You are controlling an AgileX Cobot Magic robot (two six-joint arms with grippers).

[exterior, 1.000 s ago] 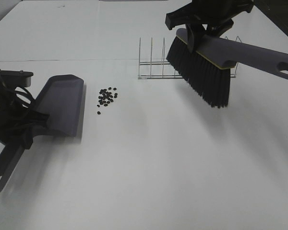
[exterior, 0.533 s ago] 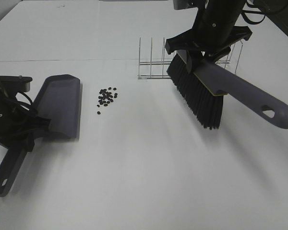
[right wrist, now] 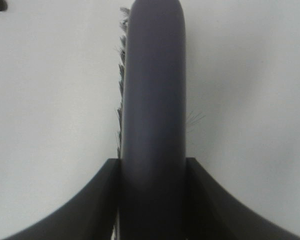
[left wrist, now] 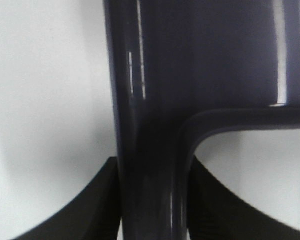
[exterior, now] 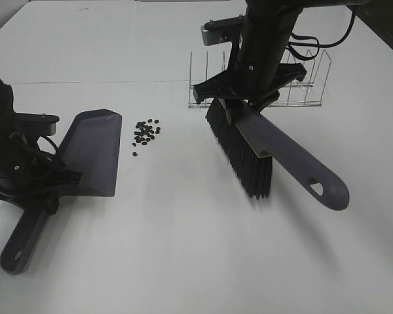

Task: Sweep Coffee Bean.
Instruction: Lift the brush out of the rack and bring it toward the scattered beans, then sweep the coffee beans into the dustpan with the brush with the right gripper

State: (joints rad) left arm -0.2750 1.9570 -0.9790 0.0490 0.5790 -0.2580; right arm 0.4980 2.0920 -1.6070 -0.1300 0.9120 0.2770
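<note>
A small cluster of dark coffee beans (exterior: 146, 133) lies on the white table (exterior: 183, 248). The grey-purple dustpan (exterior: 92, 152) lies just left of the beans, its open edge facing them. My left gripper (exterior: 42, 186) is shut on the dustpan's handle (left wrist: 150, 150). The brush (exterior: 249, 147), with black bristles and a grey-purple handle (exterior: 301, 173), hangs to the right of the beans, bristles near the table. My right gripper (exterior: 239, 108) is shut on the brush's back (right wrist: 152, 125).
A wire rack (exterior: 262, 85) stands on the table behind the brush. A faint seam line (exterior: 85, 82) runs across the table behind the dustpan.
The right arm has carried the brush left and down, toward the beans. The left gripper has shifted the dustpan slightly right, closer to the beans.
</note>
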